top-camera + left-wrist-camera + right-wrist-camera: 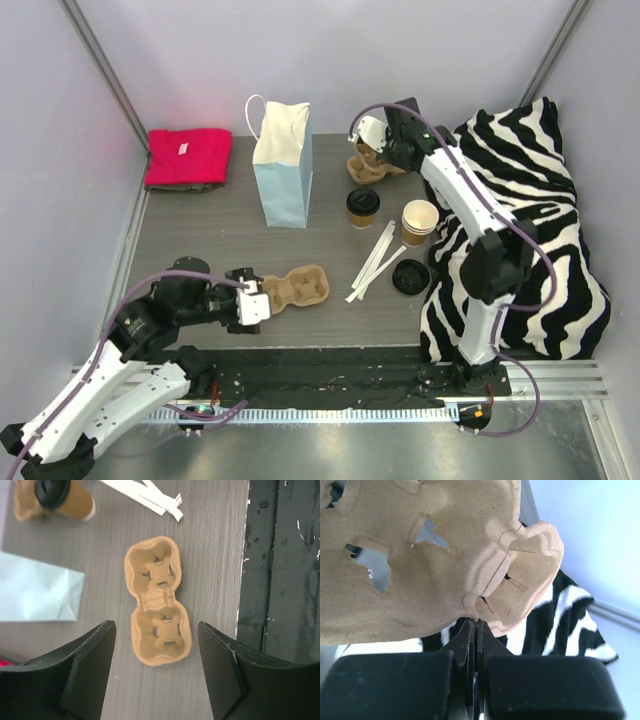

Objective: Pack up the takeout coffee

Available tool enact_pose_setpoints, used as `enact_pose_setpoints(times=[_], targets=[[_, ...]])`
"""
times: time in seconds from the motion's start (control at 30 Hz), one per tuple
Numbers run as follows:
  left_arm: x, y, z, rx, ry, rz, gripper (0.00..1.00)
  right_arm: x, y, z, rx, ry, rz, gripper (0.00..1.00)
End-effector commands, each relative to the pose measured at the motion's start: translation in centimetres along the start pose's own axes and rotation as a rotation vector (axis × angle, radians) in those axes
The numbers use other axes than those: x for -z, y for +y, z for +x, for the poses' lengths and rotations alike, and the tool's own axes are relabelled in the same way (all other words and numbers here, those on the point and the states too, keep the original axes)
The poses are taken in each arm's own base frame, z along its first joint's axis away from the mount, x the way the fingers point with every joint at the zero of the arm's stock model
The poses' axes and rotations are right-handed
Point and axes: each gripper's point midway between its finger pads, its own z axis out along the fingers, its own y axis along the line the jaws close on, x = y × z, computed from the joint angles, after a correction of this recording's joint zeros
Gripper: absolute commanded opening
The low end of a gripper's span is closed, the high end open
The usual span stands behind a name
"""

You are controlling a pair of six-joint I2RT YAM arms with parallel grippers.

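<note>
The takeout coffee [363, 207], a tan cup with a black lid, stands mid-table right of the light blue bag [282, 165]; it also shows in the left wrist view [57, 495]. My right gripper [372, 152] is at the back, shut on the edge of a brown pulp cup carrier [368, 168] and holding it tilted; in the right wrist view the gripper [476, 622] pinches the carrier [420, 555]. My left gripper [248, 300] is open and empty, just short of a second carrier [296, 288] lying flat; in the left wrist view the gripper [156, 680] faces this carrier [159, 600].
An open tan cup [420, 222] without a lid stands right of the coffee, with a loose black lid [411, 277] and white stirrers [375, 262] in front. A zebra cloth [520, 230] covers the right side. A red cloth [187, 157] lies back left.
</note>
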Motion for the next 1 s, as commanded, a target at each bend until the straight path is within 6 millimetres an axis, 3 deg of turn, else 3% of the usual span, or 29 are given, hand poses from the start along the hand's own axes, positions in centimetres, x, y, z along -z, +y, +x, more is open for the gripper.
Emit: enact_pose_setpoints(times=[0.0,0.03,0.13,0.33,0.47,0.83,0.97], targets=[[0.0,2.3,-0.8,0.175,0.012,-0.112,0.71,-4.7,-2.3,-1.3,0.086,0.009,0.069,0.01],[-0.1,2.5,-0.7,0.209,0.020,-0.123,0.72,-4.8,-3.5,-1.6,0.073,0.002,0.095,0.01],[0.1,2.4,-0.3,0.298,0.033,-0.145,0.73,-7.2,-4.1,-1.9,0.073,0.012,0.102,0.01],[0.3,2.6,1.5,0.400,0.097,-0.222,0.78,-10.6,-4.1,-2.2,0.098,0.035,0.116,0.01],[0.3,2.3,1.9,0.468,0.128,-0.211,0.81,-12.8,-3.5,-1.3,0.129,0.078,0.113,0.01],[-0.4,3.9,3.3,0.572,0.182,-0.264,0.84,-15.4,-2.2,0.0,0.100,0.129,0.115,0.01],[-0.5,4.0,3.5,0.669,0.192,-0.210,0.86,-15.9,-2.1,0.0,0.084,0.127,0.120,0.08]])
